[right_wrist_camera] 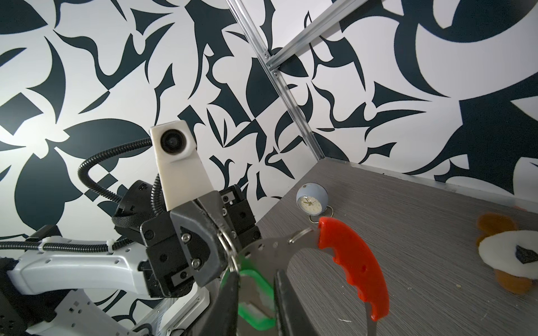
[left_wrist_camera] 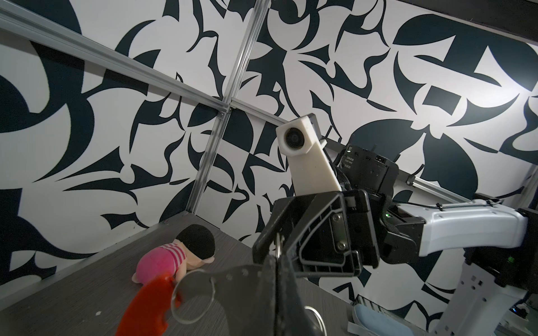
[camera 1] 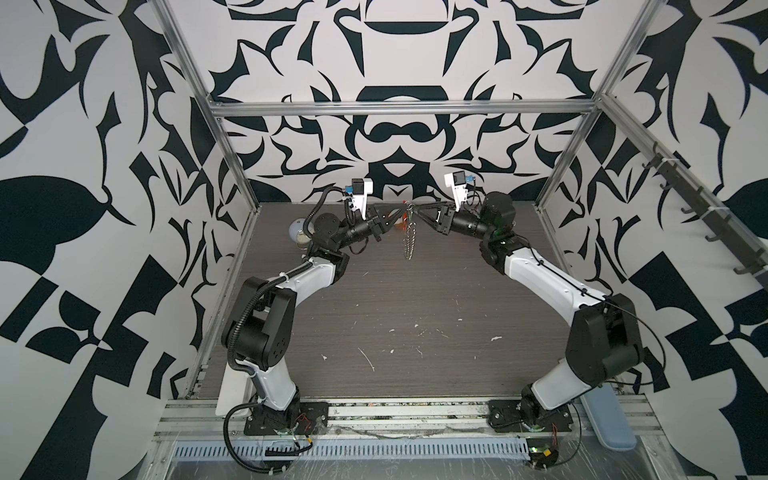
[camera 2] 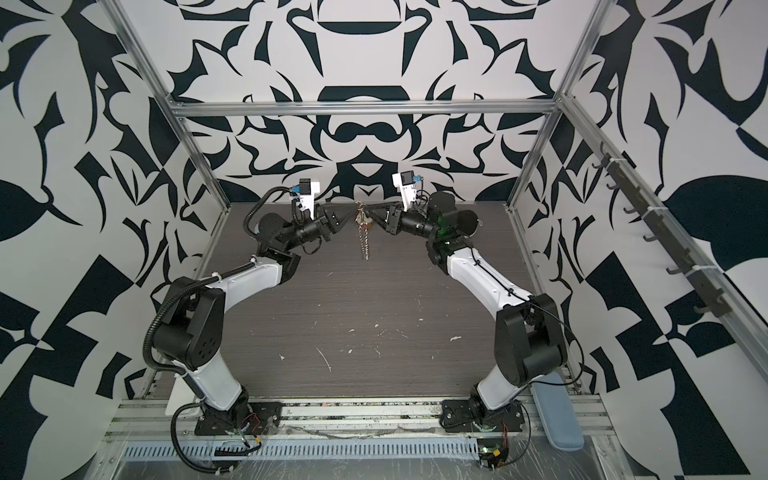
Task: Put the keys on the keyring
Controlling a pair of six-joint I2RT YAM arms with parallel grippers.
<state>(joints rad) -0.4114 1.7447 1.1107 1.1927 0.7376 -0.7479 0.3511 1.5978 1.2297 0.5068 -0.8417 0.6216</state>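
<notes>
Left tool [camera 1: 401, 208] clamped shut on the keyring [camera 1: 409, 239] at its top split ring [right_wrist_camera: 225, 240]. Chain dangling free above the worktop [camera 1: 395, 316], well apart from the globe clock [camera 1: 297, 232], on the clock's right-arm side. Right tool [camera 1: 417, 209] nose to nose with it, closed on the green key tag [right_wrist_camera: 257, 321] — tag pinched between its fingers, just beside the split ring, on the side away from the clock. Tag not yet threaded, by the look of it.

Risks:
- Shallow pinch on slick plastic: tag twisting or dropping under any push against the ring.
- Ring coil too stiff to open: whole keyring shoved sideways instead.
- Swinging chain tugging the ring out of line.
- Fingertip collision, tips nearly touching.

View differences:
- Green tag clear only in the right wrist view, not made out in the top views.
- Orange-red strip [right_wrist_camera: 355, 261] large in both wrist views, a speck from above.
- Pink plush doll [left_wrist_camera: 171, 257] in the left wrist view only.
- Brown-and-white plush [right_wrist_camera: 506, 250] in the right wrist view only.
- Full chain length — top views only.
</notes>
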